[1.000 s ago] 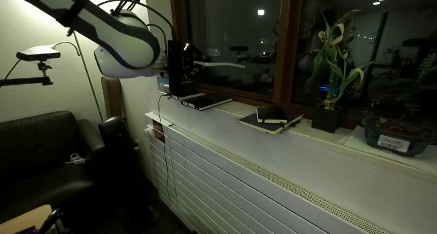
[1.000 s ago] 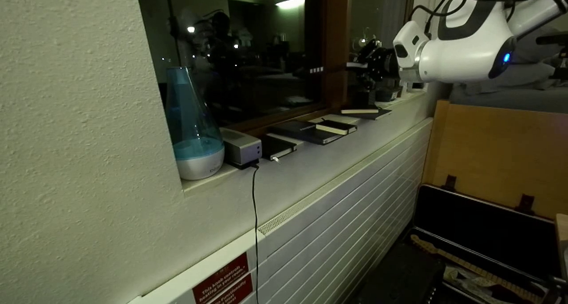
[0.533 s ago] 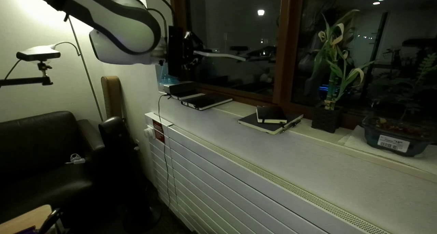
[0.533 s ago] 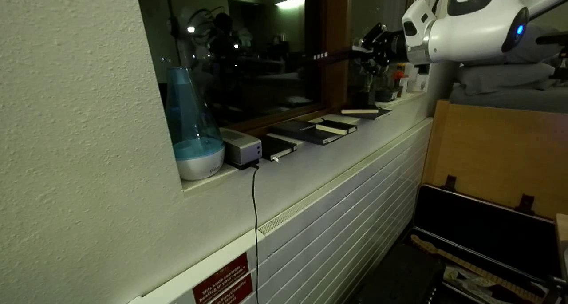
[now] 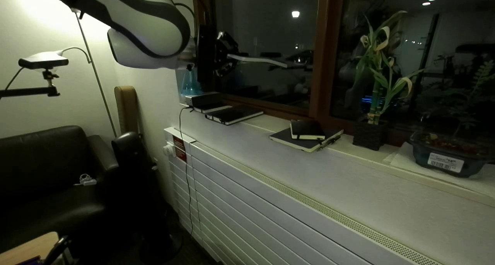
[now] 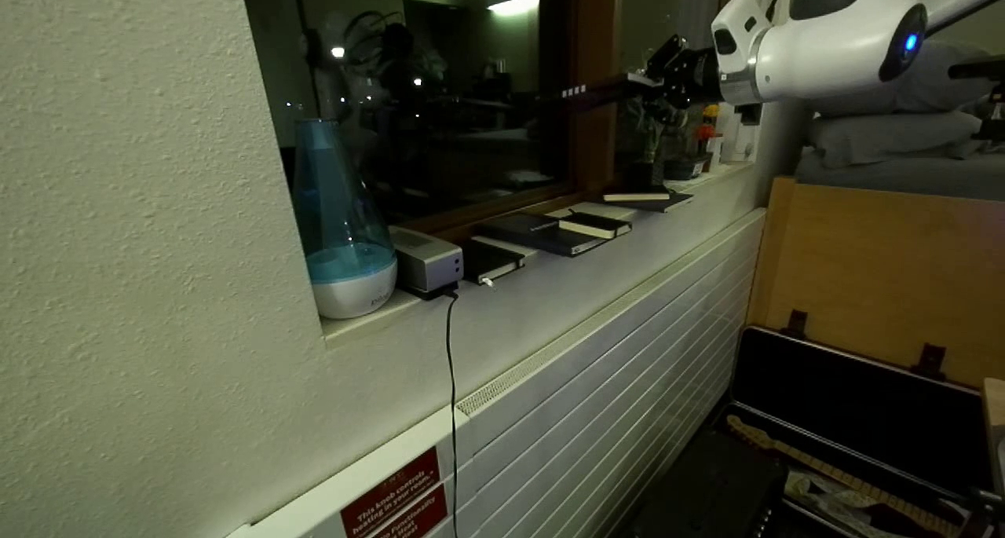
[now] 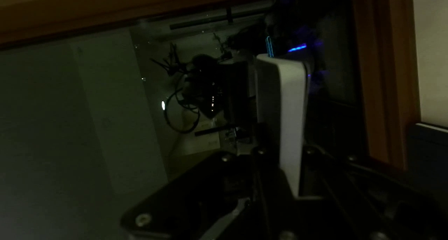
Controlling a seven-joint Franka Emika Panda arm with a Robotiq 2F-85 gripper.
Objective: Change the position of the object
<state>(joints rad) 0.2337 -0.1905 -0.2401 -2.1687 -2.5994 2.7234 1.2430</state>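
Observation:
My gripper is shut on a thin remote-like object, whose dark face and pale side stand upright between the fingers in the wrist view. Seen in an exterior view, the held object sticks out in front of the gripper as a slim pale strip. Another exterior view shows the same object as a dark flat slab with several small white marks near its end. It hangs in the air in front of the window, well above the sill. The task line's object is not named further; the remote-like object is what I hold.
Several dark notebooks lie on the windowsill. A blue humidifier and a grey box stand at one end. A bamboo plant and a planter stand at the other. A wooden window post rises close by.
The gripper has risen with the object, away from the sill. Over the last half second it has also shifted slightly, with the object still in its jaws.

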